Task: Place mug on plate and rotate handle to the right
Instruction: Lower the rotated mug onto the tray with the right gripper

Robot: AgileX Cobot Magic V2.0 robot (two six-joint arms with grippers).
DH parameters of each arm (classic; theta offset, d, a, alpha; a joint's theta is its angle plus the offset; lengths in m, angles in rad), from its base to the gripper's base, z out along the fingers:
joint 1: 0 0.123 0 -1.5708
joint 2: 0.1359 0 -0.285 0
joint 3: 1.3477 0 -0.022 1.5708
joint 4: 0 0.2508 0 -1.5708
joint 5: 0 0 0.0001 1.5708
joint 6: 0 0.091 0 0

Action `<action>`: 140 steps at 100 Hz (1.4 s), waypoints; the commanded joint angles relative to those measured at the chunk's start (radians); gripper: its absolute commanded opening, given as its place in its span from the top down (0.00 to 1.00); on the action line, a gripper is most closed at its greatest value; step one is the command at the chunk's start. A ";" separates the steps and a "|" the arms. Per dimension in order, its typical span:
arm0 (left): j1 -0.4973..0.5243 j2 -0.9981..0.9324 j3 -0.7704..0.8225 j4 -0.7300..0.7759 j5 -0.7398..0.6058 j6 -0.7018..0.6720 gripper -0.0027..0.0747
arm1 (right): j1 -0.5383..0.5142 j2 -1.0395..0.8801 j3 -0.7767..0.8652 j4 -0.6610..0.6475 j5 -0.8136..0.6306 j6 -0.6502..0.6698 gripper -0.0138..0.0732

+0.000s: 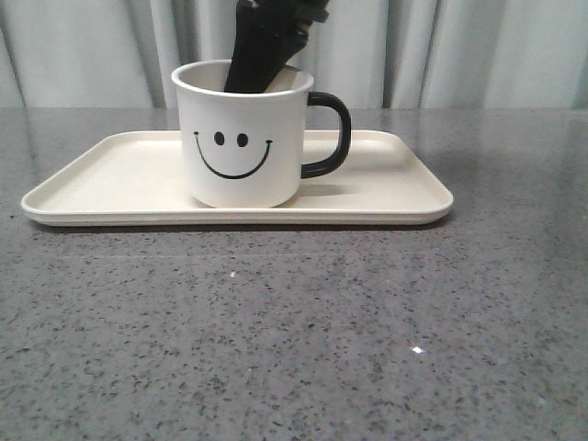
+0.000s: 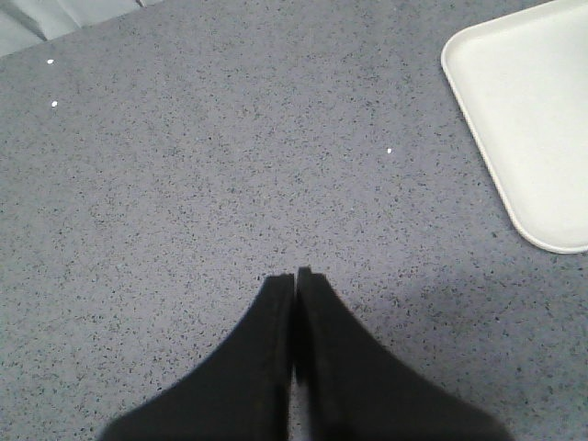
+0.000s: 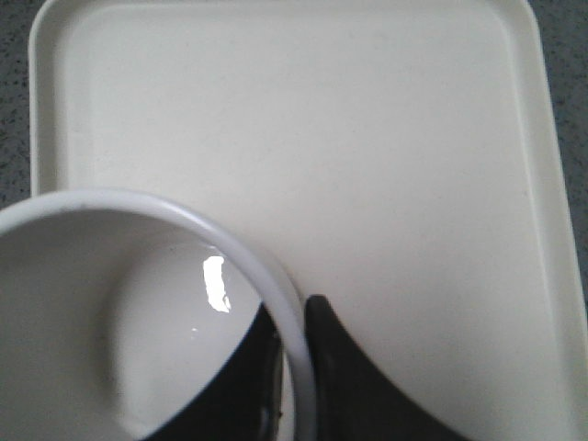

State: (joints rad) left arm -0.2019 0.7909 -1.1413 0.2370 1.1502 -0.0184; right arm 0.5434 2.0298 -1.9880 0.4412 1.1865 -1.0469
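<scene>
The mug (image 1: 241,136) stands upright on the plate (image 1: 119,179), a little left of the plate's middle, smiley face towards the near edge of the table (image 1: 294,331). Its handle (image 1: 329,135) already points towards the table's right edge, so by my reading both placing and turning look done and we're at the release. The right gripper (image 3: 296,322) pinches the mug's wall near the rim, one finger inside, one outside, closed down to just the wall's thickness. Next it needs to open gently and lift straight up, without nudging the mug round or tipping it. Over by the plate's left end, the left gripper (image 2: 294,276) hangs above bare table, fingers pressed together, holding nothing, well clear of the mug.
</scene>
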 commanded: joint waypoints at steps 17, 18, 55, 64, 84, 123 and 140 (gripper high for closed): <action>0.000 -0.001 -0.025 0.006 -0.052 -0.009 0.99 | 0.000 -0.059 -0.037 0.083 -0.020 -0.065 0.97; 0.000 -0.001 -0.025 0.006 -0.052 -0.009 0.99 | 0.000 -0.059 -0.037 0.083 -0.020 -0.065 0.97; 0.000 -0.001 -0.025 -0.015 -0.052 -0.009 0.99 | 0.000 -0.039 -0.037 0.083 -0.019 -0.066 0.97; 0.000 -0.001 -0.025 -0.014 -0.052 -0.009 0.99 | 0.000 -0.037 -0.037 0.083 -0.020 -0.066 0.97; 0.000 -0.001 -0.025 -0.014 -0.051 -0.009 0.99 | 0.000 -0.037 -0.037 0.082 -0.028 -0.066 0.97; 0.000 -0.001 -0.025 -0.014 -0.050 -0.009 0.99 | 0.000 -0.037 -0.037 0.082 -0.037 -0.066 0.96; 0.000 -0.001 -0.025 -0.014 -0.050 -0.009 0.99 | 0.000 -0.037 -0.037 0.077 -0.025 -0.066 0.96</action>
State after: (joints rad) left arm -0.2019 0.7909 -1.1413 0.2172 1.1549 -0.0184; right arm 0.5434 2.0469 -1.9940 0.4870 1.1741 -1.1032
